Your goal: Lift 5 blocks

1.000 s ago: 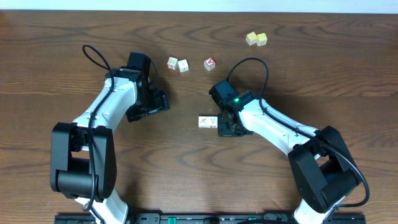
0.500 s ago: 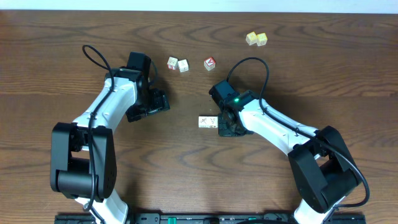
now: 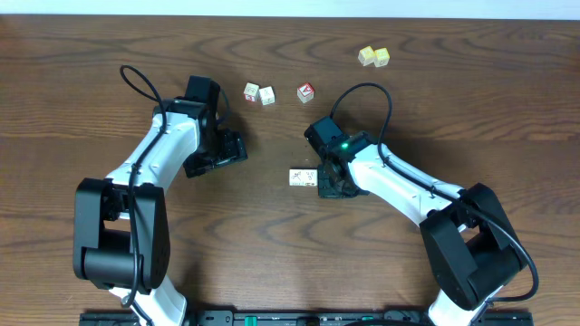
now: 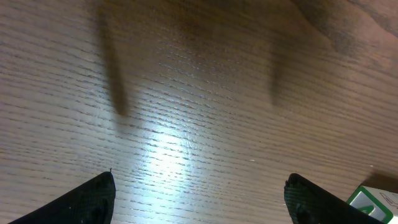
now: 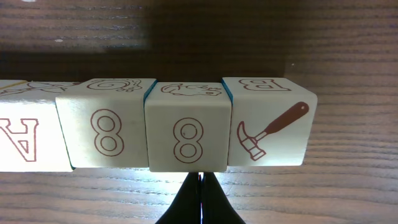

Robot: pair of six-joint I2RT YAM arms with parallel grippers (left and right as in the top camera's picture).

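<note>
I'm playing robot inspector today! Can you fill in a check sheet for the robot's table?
Surface: brown wooden table, grain showing.
Job's things: row of blocks, four faces showing, sides touching.
Clutter: two pale cubes, red-faced cube and two yellow cubes, far side, apart from the row.
Hands: left hand open, empty, over bare wood; right hand shut, tips pointing at a block marked 8.
Cables: black cable loop on each arm.
Surroundings: white strip past the far edge; black rail at the near edge.
</note>
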